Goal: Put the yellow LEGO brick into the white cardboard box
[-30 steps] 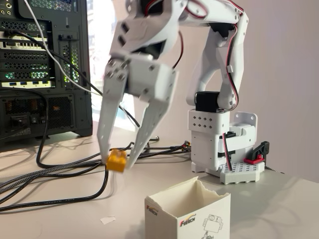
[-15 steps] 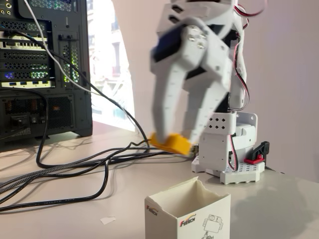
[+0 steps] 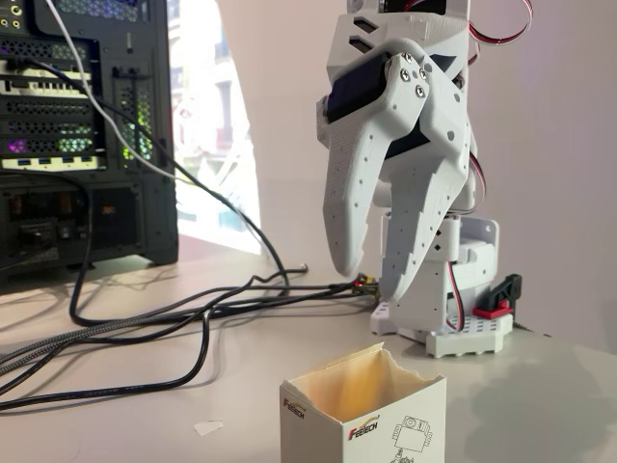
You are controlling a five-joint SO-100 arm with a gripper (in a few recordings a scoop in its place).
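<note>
Your yellow LEGO brick is gone from between the fingers, where it sat half a second ago. The inside of the white cardboard box (image 3: 363, 415) now glows yellowish, so the brick has most likely dropped in, though the box wall hides it and you cannot confirm that. The gripper (image 3: 371, 282) hangs just above the box's ragged rim, jaws parted and empty. Judged from this, the task looks essentially done; cables (image 3: 164, 323) lie well clear on the table (image 3: 116, 415).

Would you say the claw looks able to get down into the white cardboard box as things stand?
Probably yes: the claw hangs open just above the white cardboard box, whose torn top is open, with nothing between them.
</note>
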